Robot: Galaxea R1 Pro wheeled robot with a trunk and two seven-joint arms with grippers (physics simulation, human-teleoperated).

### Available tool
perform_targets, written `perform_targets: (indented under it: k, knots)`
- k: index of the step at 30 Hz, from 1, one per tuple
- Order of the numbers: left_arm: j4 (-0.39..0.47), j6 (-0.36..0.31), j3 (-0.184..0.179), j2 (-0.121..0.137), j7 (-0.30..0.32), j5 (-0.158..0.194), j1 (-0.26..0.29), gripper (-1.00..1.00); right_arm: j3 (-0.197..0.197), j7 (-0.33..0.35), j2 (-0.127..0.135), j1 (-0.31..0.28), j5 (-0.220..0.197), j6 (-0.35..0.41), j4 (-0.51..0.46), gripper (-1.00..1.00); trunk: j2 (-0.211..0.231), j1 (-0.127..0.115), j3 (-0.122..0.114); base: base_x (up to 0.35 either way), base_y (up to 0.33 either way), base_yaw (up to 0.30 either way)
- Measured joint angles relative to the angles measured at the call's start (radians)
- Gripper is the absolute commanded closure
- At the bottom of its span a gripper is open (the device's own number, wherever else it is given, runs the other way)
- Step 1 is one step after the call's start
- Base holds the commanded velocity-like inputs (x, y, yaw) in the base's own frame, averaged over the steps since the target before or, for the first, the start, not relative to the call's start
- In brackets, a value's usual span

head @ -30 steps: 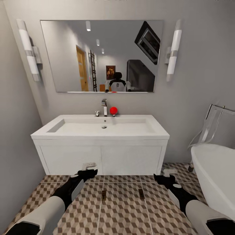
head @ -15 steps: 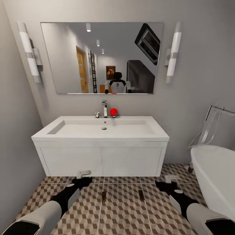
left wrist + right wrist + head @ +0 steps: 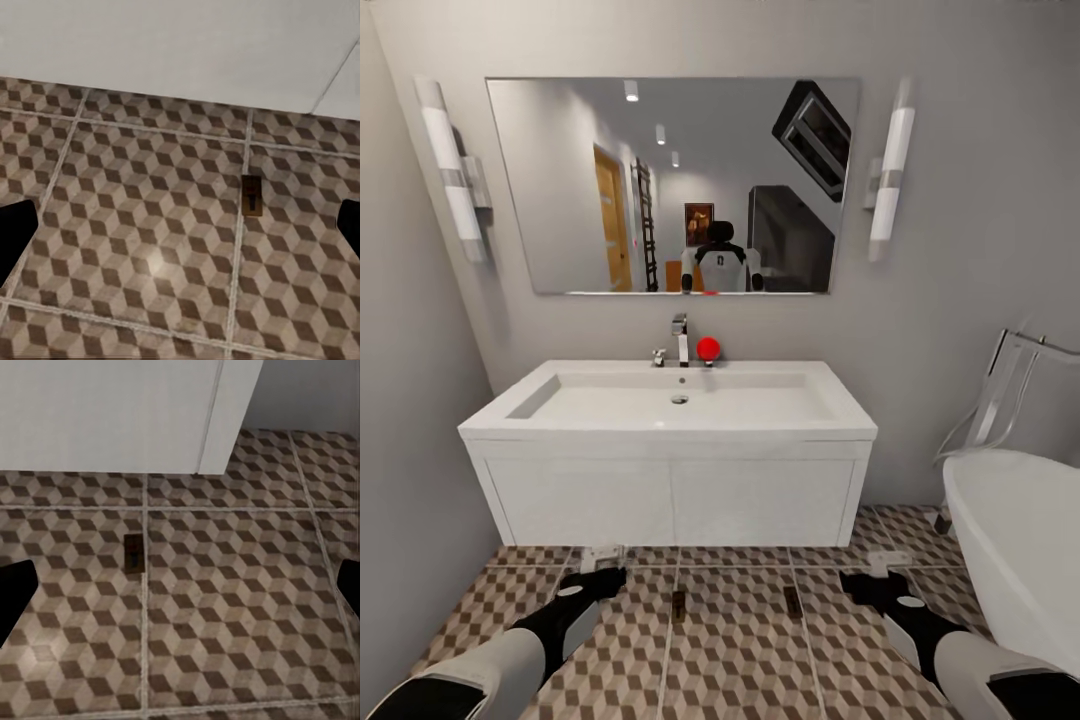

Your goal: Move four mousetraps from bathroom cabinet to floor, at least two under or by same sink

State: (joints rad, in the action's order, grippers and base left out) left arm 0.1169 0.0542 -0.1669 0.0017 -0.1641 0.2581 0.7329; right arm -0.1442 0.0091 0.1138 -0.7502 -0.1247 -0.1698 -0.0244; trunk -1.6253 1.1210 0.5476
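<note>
Two mousetraps lie flat on the patterned bathroom floor (image 3: 740, 660) just in front of the white vanity, one (image 3: 678, 605) left of centre and one (image 3: 792, 600) right of centre. Above them is the bathroom sink (image 3: 680, 400) with its chrome tap (image 3: 680, 338). My left gripper (image 3: 603, 558) hovers open above the tiles, left of the left mousetrap (image 3: 252, 195). My right gripper (image 3: 888, 563) is open too, to the right of the other mousetrap (image 3: 134, 553). Nothing sits between either pair of fingers. The cabinet is in view.
A white bathtub (image 3: 1020, 540) fills the right side, with a clear rack (image 3: 1010, 390) behind it. A grey wall (image 3: 410, 480) closes the left. A small red object (image 3: 707, 347) stands by the tap, and a mirror (image 3: 670, 185) hangs above.
Both arms have drawn back and lower in the head view, away from the vanity front. The whole view has shifted slightly down. The two mousetraps have not moved.
</note>
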Motion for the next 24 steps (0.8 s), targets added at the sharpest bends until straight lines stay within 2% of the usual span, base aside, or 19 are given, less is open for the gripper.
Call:
perform_targets:
  k: [4, 9, 24]
  knots:
    - [-0.062, 0.063, 0.000, -0.001, -0.004, 0.003, -0.001, -1.00, 0.000, 0.000, 0.000, 0.000, 0.025, -0.028, 0.023, -1.00, 0.028, -0.015, -0.013, 0.000, 0.000, 0.000]
    - [-0.099, 0.104, -0.001, -0.005, -0.003, 0.004, -0.002, -1.00, 0.000, -0.001, 0.000, 0.000, 0.035, -0.042, 0.044, -1.00, 0.063, -0.034, -0.028, 0.000, 0.000, 0.000]
    - [-0.113, 0.122, 0.000, -0.030, -0.004, 0.004, -0.004, -1.00, 0.000, -0.001, 0.000, 0.000, 0.035, -0.046, 0.058, -1.00, 0.168, -0.092, -0.075, 0.000, 0.000, 0.000]
